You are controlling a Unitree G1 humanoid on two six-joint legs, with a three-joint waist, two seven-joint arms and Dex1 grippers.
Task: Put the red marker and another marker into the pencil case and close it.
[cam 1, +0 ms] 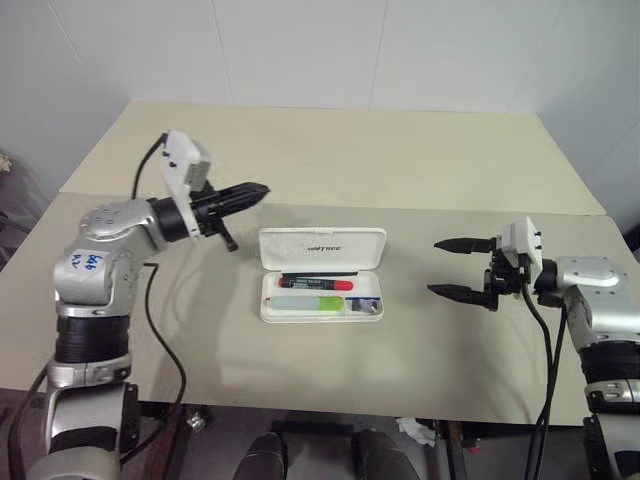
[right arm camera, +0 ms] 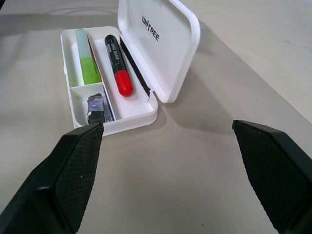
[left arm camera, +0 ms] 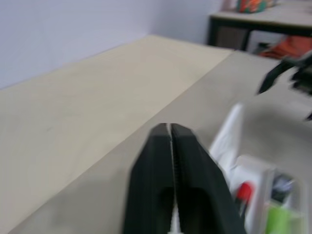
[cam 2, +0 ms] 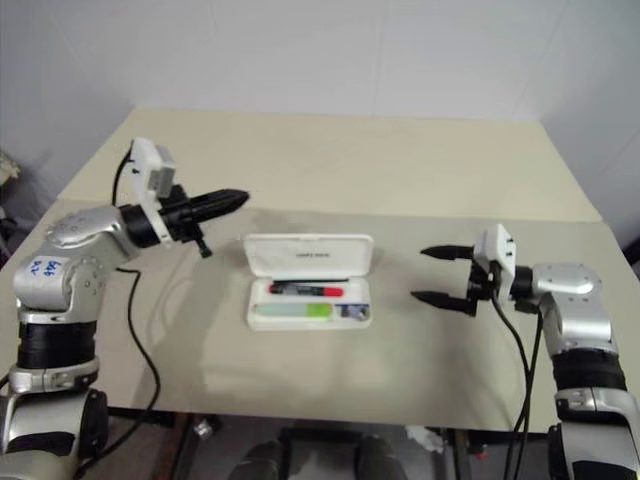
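the pencil case (cam 1: pixel 322 273) lies open on the table (cam 1: pixel 400 160), holding the red marker (cam 1: pixel 316 283) and green marker (cam 1: pixel 318 304). the left gripper (cam 1: pixel 262 188) is pinched together, empty, above the table; the right gripper (cam 1: pixel 437 267) stands wide beside the case

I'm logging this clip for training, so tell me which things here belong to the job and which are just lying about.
Job:
- red marker, in the case
- lime-green marker, in the case beside it
- pencil case, lid up
- left gripper, shut, empty
- right gripper, open, empty

Lying about:
- small dark-and-blue item in the case's end compartment
- table
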